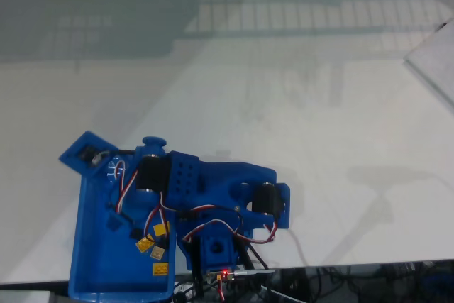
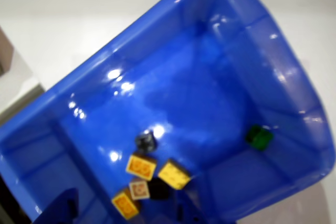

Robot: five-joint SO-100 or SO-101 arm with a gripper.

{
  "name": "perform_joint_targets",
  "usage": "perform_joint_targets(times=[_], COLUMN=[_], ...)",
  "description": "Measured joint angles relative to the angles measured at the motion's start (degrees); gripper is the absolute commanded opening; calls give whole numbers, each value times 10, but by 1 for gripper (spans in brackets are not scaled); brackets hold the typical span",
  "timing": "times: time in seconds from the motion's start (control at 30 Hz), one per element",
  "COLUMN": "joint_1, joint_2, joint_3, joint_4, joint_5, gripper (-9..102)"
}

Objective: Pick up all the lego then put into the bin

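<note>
The blue bin (image 1: pixel 89 246) stands at the lower left of the fixed view, partly under my blue arm. Several yellow lego bricks (image 1: pixel 157 252) lie in its near end. My gripper (image 1: pixel 91 155) hangs over the bin's far end, and its jaws are too small and blurred to read. The wrist view looks down into the bin (image 2: pixel 273 66). Yellow bricks (image 2: pixel 140 166) sit clustered with a black brick (image 2: pixel 157 188) near the bottom. A small green piece (image 2: pixel 259 137) lies apart at the right wall. A blue finger (image 2: pixel 62 209) pokes in at the bottom left.
The arm's base (image 1: pixel 220 253) sits at the table's front edge beside the bin, with cables (image 1: pixel 298 282) trailing along the edge. A grey sheet (image 1: pixel 434 62) lies at the far right. The white table (image 1: pixel 284 104) stretches away behind the arm.
</note>
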State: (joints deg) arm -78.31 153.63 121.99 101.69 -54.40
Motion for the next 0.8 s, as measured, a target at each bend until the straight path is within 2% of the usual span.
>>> perform_joint_targets(times=[0.1,0.2,0.27,0.4,0.53,0.67,0.8], joint_1=[65,171,258,449,603,703,758], joint_2=[4,4,4,15,54,119,197], joint_3=[0,0,4,68,173,297,409], joint_4=[-21,-64,-112,-257,-417,-551,-594], joint_5=[-17,-57,-89,-149,-201,-238,-261], gripper=[25,22,17,0,0,0,0])
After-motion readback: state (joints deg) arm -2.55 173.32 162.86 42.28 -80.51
